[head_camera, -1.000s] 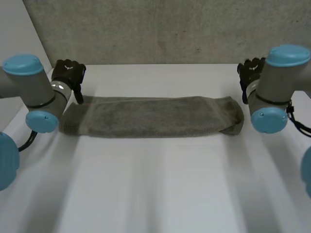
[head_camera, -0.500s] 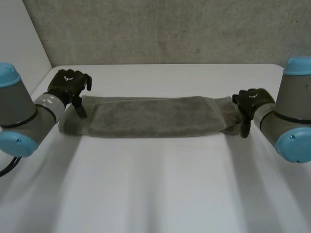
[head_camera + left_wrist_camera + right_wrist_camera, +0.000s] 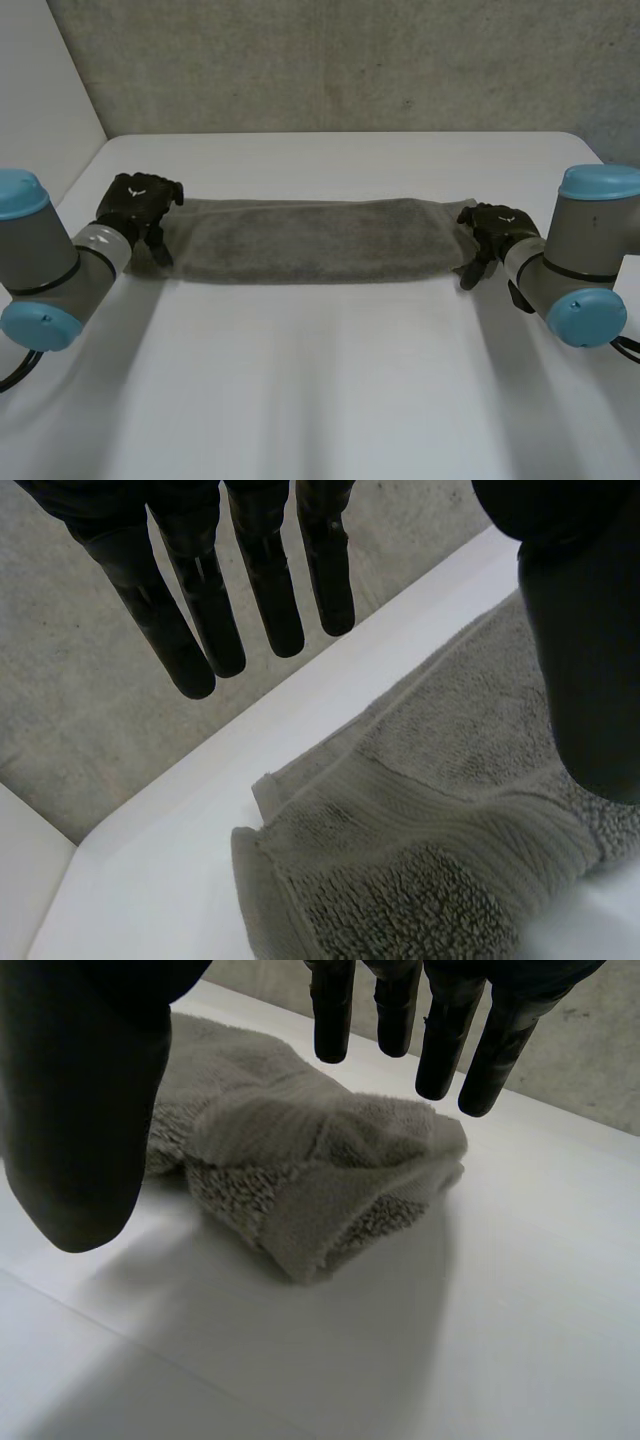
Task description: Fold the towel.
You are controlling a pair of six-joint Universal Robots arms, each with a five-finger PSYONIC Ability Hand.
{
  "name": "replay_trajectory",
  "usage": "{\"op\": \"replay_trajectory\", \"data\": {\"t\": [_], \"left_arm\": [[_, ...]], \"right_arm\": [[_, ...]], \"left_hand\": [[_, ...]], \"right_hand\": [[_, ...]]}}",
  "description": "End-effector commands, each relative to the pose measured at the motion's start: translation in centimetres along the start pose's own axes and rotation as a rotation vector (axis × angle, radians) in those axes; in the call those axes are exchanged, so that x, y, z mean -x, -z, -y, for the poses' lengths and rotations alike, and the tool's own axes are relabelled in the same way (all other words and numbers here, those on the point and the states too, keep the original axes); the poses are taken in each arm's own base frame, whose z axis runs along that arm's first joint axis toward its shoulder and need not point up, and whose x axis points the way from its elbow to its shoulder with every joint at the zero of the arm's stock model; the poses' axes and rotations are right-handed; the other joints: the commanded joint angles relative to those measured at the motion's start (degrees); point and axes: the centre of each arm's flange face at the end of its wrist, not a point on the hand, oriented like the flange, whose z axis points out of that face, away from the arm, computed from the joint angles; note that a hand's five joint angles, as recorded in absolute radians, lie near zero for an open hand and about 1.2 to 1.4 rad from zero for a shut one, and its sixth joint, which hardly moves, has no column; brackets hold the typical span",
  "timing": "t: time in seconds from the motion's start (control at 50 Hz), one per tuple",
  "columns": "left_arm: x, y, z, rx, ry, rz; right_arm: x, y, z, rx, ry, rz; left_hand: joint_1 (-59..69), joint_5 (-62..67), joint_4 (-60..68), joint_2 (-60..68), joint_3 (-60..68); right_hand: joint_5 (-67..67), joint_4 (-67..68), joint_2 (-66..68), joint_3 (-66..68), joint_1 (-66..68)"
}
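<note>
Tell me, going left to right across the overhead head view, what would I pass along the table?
left arm → left hand → towel → right hand → right arm

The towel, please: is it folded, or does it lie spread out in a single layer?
Folded. The towel lies as a long narrow strip, and both wrist views show doubled layers at its ends.

The white worktop [image 3: 320, 390] carried one grey towel [image 3: 310, 240], folded into a long narrow band. It lay flat across the worktop from left to right, nearer the far edge than the near one. Its left end showed a ribbed border over doubled layers. Its right end was bunched and slightly humped.
</note>
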Motion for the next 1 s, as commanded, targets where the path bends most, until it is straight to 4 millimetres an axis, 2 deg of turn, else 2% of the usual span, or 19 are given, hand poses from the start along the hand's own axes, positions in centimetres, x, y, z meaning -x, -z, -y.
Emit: {"op": "replay_trajectory", "data": {"t": [0.02, 0.28, 0.34, 0.38, 0.44, 0.48, 0.56, 0.66, 0.7, 0.8, 1.0], "left_arm": [[-0.3, -0.7, -1.3, 0.018, 0.003, -0.006], [-0.8, -1.4, -3.4, 0.057, -0.114, -0.022], [-0.9, -1.4, -3.4, 0.058, -0.128, -0.023], [-0.8, -1.4, -3.4, 0.058, -0.128, -0.022], [-0.8, -1.4, -3.5, 0.061, -0.127, -0.020], [-0.8, -1.4, -3.4, 0.060, -0.128, -0.019], [-0.8, -1.4, -3.3, 0.059, -0.128, -0.017], [-0.7, -1.4, -3.2, 0.059, -0.129, -0.010], [-0.6, -1.4, -3.2, 0.059, -0.128, -0.007], [-0.4, -1.4, -3.0, 0.055, -0.127, -0.001], [-0.3, -1.1, -2.6, 0.048, -0.126, 0.002]], "right_arm": [[-0.7, -0.5, -0.3, 0.002, 0.003, -0.041], [-1.6, -1.2, -0.3, -0.030, 0.019, -0.067], [-2.1, -1.3, -0.4, -0.022, 0.045, -0.080], [-2.7, -1.4, -0.4, -0.021, 0.075, -0.093], [-3.0, -1.4, -0.3, -0.019, 0.092, -0.106], [-3.5, -1.5, -0.3, -0.015, 0.127, -0.134], [-4.1, -1.4, -0.1, -0.009, 0.166, -0.183], [-4.1, -1.2, 0.0, 0.002, 0.205, -0.225], [-4.0, -1.2, -0.2, 0.007, 0.202, -0.222], [-3.9, -1.1, -0.3, 0.008, 0.199, -0.215], [-3.2, -0.8, -0.5, 0.023, 0.203, -0.199]], "left_hand": [[-21.8, -11.1, -26.3, -21.0, -21.8], [-21.6, -10.9, -26.1, -20.9, -21.6], [-21.5, -10.8, -25.9, -20.7, -21.4], [-21.5, -10.8, -25.9, -20.7, -21.4], [-21.5, -10.8, -25.9, -20.7, -21.4], [-21.3, -10.6, -25.7, -20.5, -21.3], [-21.1, -10.4, -25.6, -20.4, -21.1], [-21.1, -10.4, -25.6, -20.4, -21.1], [-20.8, -10.1, -25.2, -20.0, -20.7], [-20.6, -9.9, -25.1, -19.8, -20.6], [-20.6, -9.9, -25.1, -19.8, -20.6]], "right_hand": [[2.5, 2.4, 2.9, 3.1, 2.2], [15.4, 15.3, 15.9, 16.1, 15.1], [22.3, 22.2, 22.8, 23.0, 22.0], [33.2, 33.1, 33.7, 33.9, 32.9], [39.5, 39.4, 39.9, 40.1, 39.2], [49.2, 49.1, 49.6, 49.8, 48.9], [49.1, 49.0, 49.5, 49.7, 48.8], [37.4, 37.4, 37.9, 38.1, 37.2], [27.4, 27.3, 27.9, 28.1, 27.1], [20.8, 20.7, 21.3, 21.5, 20.6], [15.4, 15.3, 15.9, 16.1, 15.1]]}}
